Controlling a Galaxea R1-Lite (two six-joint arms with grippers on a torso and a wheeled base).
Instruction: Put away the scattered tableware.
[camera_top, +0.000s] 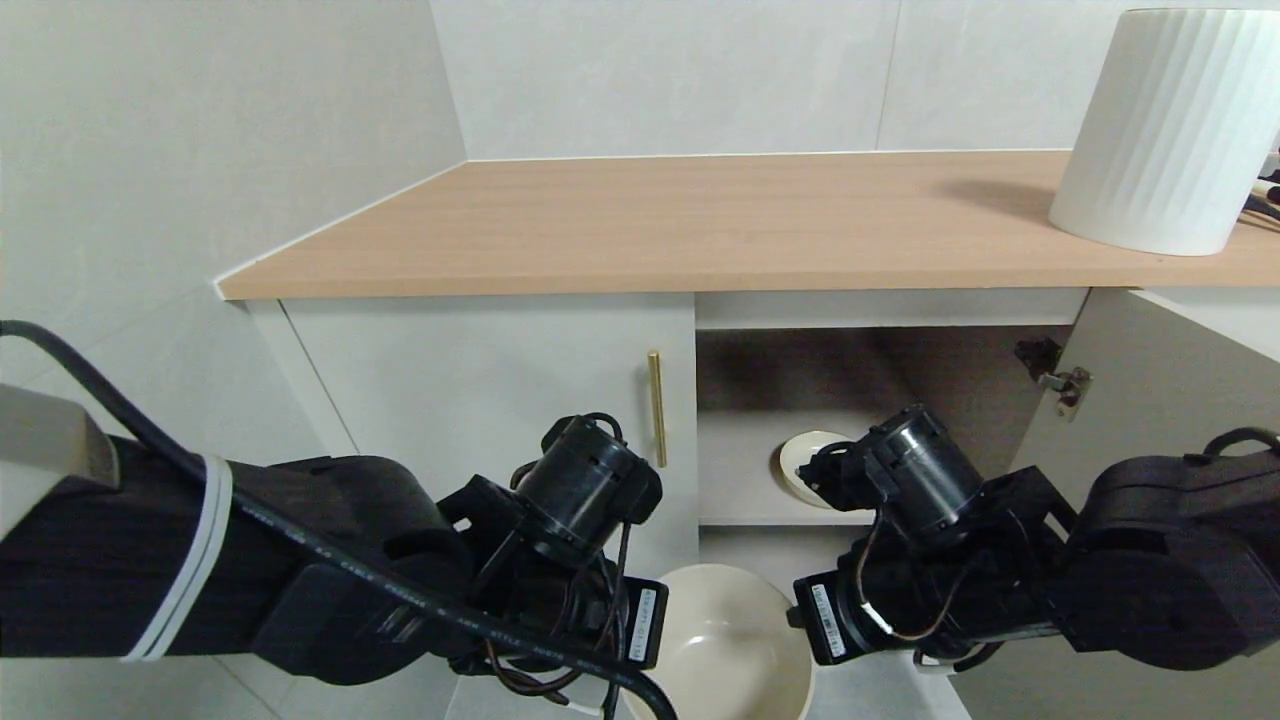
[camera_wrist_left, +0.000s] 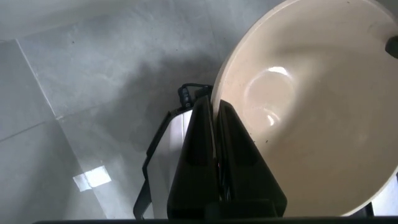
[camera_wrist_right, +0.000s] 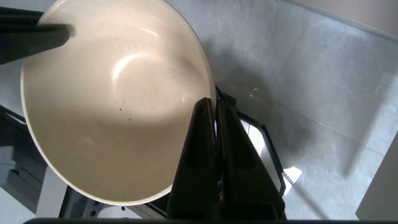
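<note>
The left tool is pinched narrow on the bowl at one side of its rim, and the right tool is clamped the same way on the opposite side. The bowl hangs between them above the grey tiled floor, low in front of the open cabinet. One pale plate already lies on the cabinet's shelf, so that part looks done; the bowl is not yet inside and, I judge, goes in next. It is cream, glossy, deep and round, probably ceramic, with faint specks. The wood-grain tabletop carries a white ribbed cylinder; the closed door has a slim brass handle
</note>
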